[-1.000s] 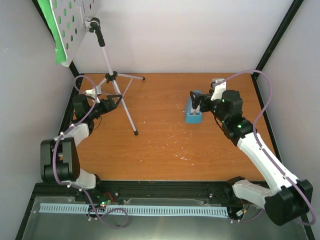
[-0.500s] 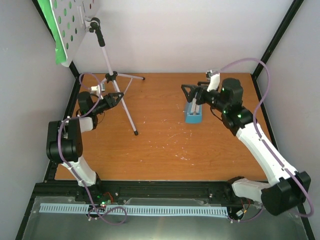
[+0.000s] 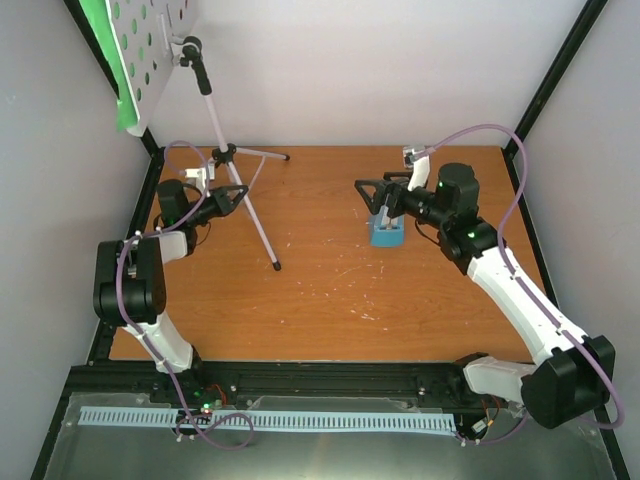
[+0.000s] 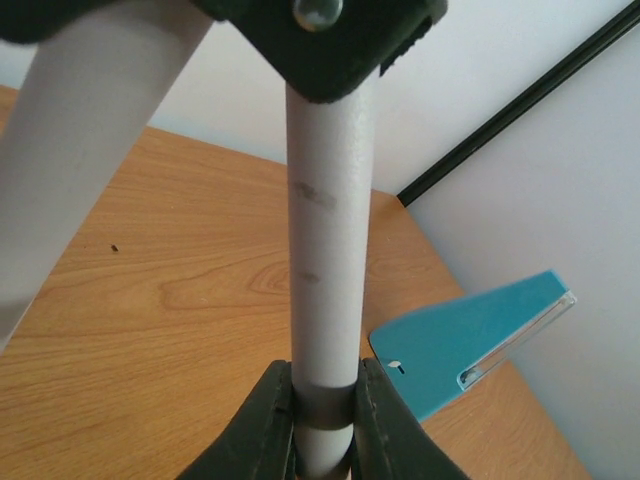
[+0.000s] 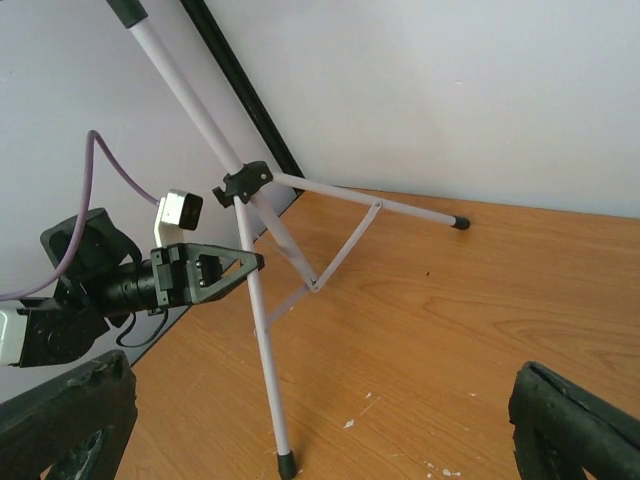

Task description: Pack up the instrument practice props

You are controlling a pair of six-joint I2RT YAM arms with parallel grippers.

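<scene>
The silver tripod music stand [image 3: 212,105] stands at the back left, its grey perforated tray [image 3: 160,45] tilted with a green sheet-music page [image 3: 122,108] behind it. My left gripper [image 3: 238,192] is shut on the front tripod leg [image 4: 325,250], one finger pressed on each side. The same grip on the leg shows from across the table [image 5: 250,262]. The small blue metronome [image 3: 387,232] sits right of centre and shows again beyond the leg [image 4: 470,345]. My right gripper [image 3: 372,195] hangs open just above and left of the metronome, with nothing between its fingers [image 5: 70,420].
Black frame posts [image 3: 150,140] run along the left and right walls at the table's edges. The stand's other legs [image 5: 380,205] spread toward the back wall. Bare wood lies between the stand and the metronome.
My left gripper has moved onto the stand's front leg and shut on it. The right gripper has shifted left, staying open.
</scene>
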